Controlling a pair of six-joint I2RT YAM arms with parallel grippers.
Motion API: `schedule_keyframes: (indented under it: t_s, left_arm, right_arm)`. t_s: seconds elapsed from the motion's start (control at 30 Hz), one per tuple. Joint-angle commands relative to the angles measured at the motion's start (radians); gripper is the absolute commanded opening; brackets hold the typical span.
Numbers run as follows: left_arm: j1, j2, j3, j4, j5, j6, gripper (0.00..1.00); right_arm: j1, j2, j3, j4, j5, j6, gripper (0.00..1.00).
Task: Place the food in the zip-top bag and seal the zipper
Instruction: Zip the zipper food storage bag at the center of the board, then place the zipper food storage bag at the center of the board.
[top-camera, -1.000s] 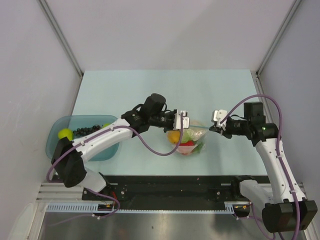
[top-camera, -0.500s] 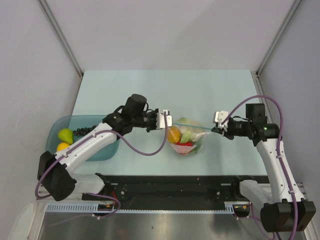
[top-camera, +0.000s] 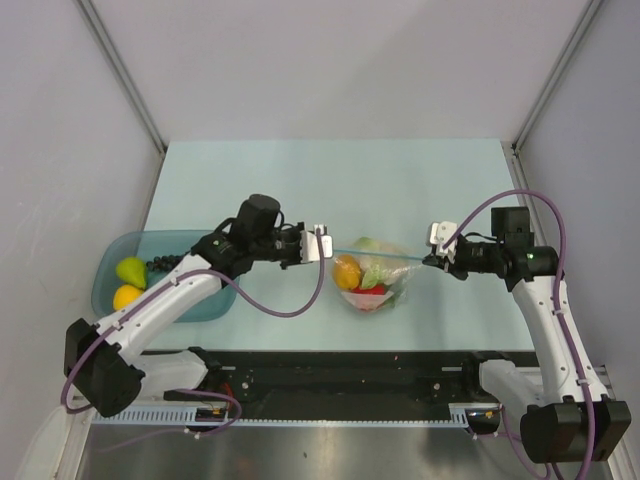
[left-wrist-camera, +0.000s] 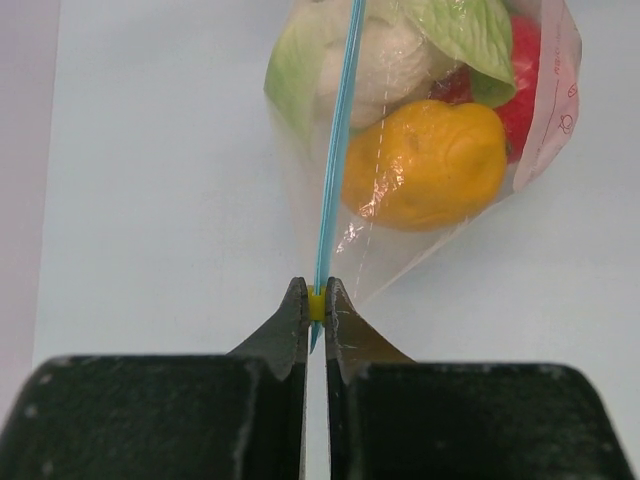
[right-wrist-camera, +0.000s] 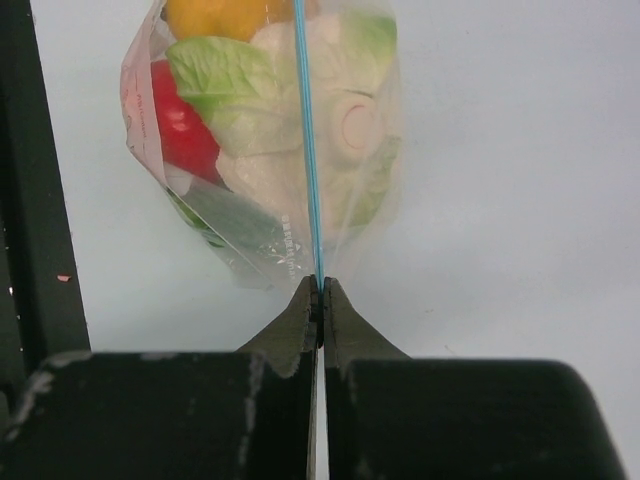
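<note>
Pale grey walls box in a light-blue table (top-camera: 400, 180). L arm (top-camera: 190, 285) and R arm (top-camera: 550, 310) reach in from the near edge w/ the bag (top-camera: 385, 285) strung btwn them at mid-table, its belly sagging toward the near edge.

A teal bowl (top-camera: 108, 262) sits by the table's L edge w/ 2 yellowish fruits (top-camera: 130, 268) in it.

The bag holds the food: orange fruit (left-wrist-camera: 425, 165), red apple (right-wrist-camera: 175, 125), lettuce pieces (right-wrist-camera: 225, 75).

The zipper (left-wrist-camera: 335, 150) runs as 1 taut blue line, edge-on in both wrist views. It's prob. pulled straight so its tracks line up for sealing.

L claw (left-wrist-camera: 316, 295) is pinched tight on 1 end of the strip, at a small yellow tab (left-wrist-camera: 316, 304). R claw (right-wrist-camera: 320, 292) is clamped on the other end. Can't tell if the seal is pressed along its whole length.
</note>
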Motion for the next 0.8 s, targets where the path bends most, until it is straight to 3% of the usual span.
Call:
schedule_keyframes:
  t_s: [0.0,0.13,0.2,0.3,0.4,0.53,0.77]
  left_arm:
    - [0.043,-0.052,-0.016,-0.041,-0.1,0.016,0.04]
    - [0.043,-0.06,0.03,-0.104,-0.033,0.022,0.0]
    - [0.043,-0.066,0.092,-0.207,0.065,0.034,0.0]
    - [0.04,-0.089,0.162,-0.297,0.153,0.004,0.0]
    - [0.038,-0.103,0.204,-0.371,0.203,-0.003,0.0]
    - [0.038,-0.066,0.205,-0.354,0.19,-0.05,0.0]
    - [0.069,0.162,0.165,-0.048,-0.041,-0.134,0.0]
  right_arm:
    - [-0.018,-0.015,0.028,-0.029,0.045,-0.018,0.0]
    - [-0.004,-0.016,0.079,-0.066,0.011,-0.012,0.0]
    - [0.001,-0.016,0.125,-0.154,-0.02,-0.02,0.0]
    - [0.039,-0.022,0.205,-0.294,-0.078,0.006,0.0]
    - [0.125,-0.058,0.215,-0.319,-0.069,0.077,0.0]
    - [0.211,-0.07,0.141,-0.149,0.018,0.271,0.0]
    - [0.128,0.277,0.147,0.17,0.095,0.281,0.0]
